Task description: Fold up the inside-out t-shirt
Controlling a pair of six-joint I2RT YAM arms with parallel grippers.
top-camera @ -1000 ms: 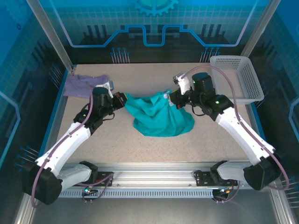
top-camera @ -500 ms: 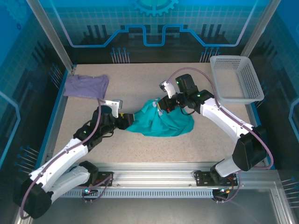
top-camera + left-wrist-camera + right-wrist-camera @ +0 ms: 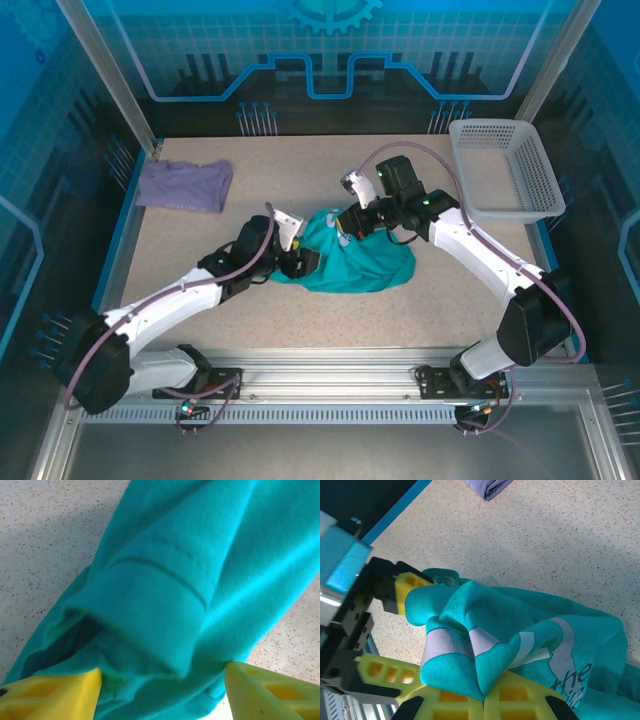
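Moved rightward into the inside-out t-shirt (image 3: 365,265) bunched mid-table, the left gripper (image 3: 303,262) is held spread around its hemmed fold, the right gripper (image 3: 484,695) clamped on its far edge; cloth should be kept taut.

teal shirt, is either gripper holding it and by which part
The right gripper pinches a fold of the teal t-shirt at its white print; the left gripper, open, straddles a hemmed end.

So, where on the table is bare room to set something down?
Bare table at the far middle, between purple shirt and basket; also the near strip before the teal t-shirt. Crowded at the centre, where left gripper and right gripper meet it.
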